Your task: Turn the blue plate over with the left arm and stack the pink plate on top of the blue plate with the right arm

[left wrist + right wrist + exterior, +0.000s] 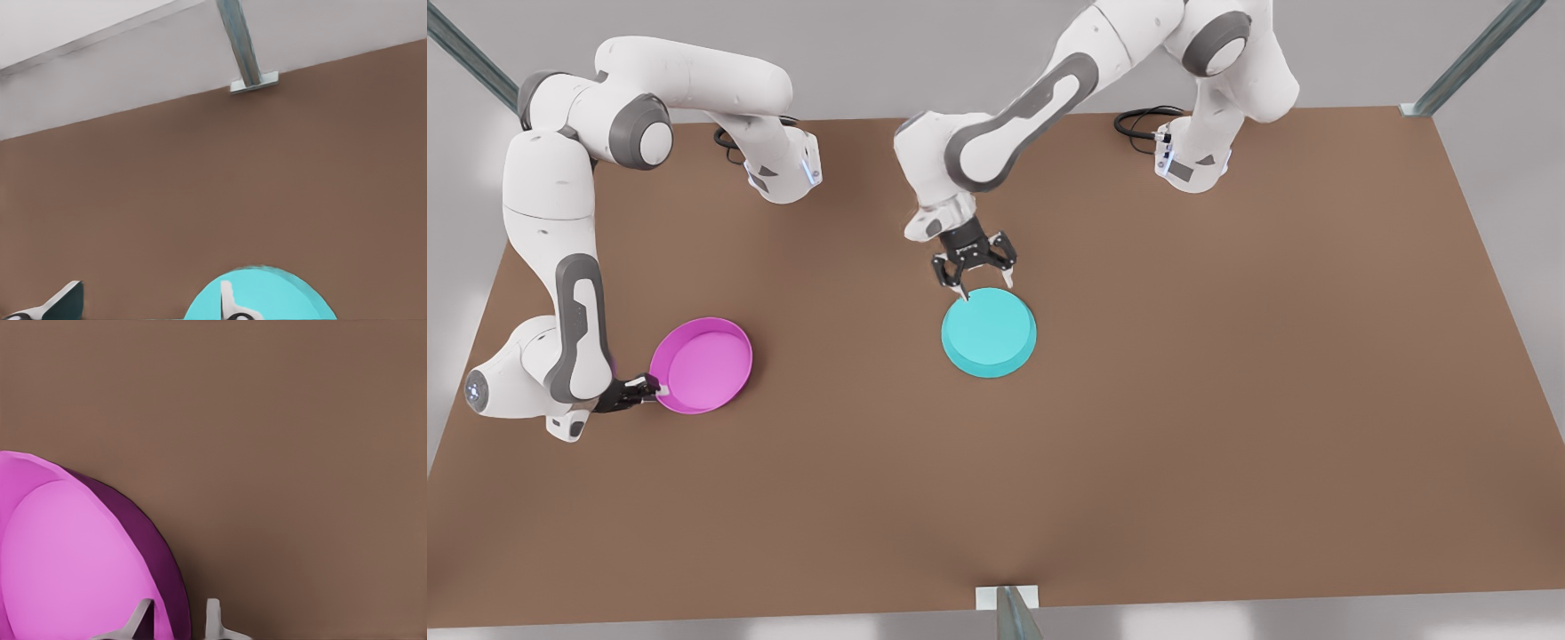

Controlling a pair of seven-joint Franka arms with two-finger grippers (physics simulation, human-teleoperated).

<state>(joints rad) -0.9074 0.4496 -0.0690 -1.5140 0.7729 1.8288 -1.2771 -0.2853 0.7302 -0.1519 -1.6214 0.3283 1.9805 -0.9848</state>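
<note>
Two plates lie on the worktop [1227, 400]: the blue plate [989, 332] mid-worktop, underside up, left gripper [985, 283] spread over its far rim; the pink plate [701, 364] toward the front view's left edge, right gripper [651, 388] pinching its rim. In the left wrist view one finger [228, 301] overlaps the blue plate. In the right wrist view, fingers [212, 619] straddle the pink rim. Both plates look stiff, light and slippery; the rim seems the best hold.

The blue plate [989, 333] looks smooth and matt, maybe plastic. The pink plate [701, 364] looks smooth too, a bit shiny inside. The table [1227, 400] is flat, dull brown, like board. The arms have glossy white shells and grey metal posts [1476, 53] stand behind
</note>
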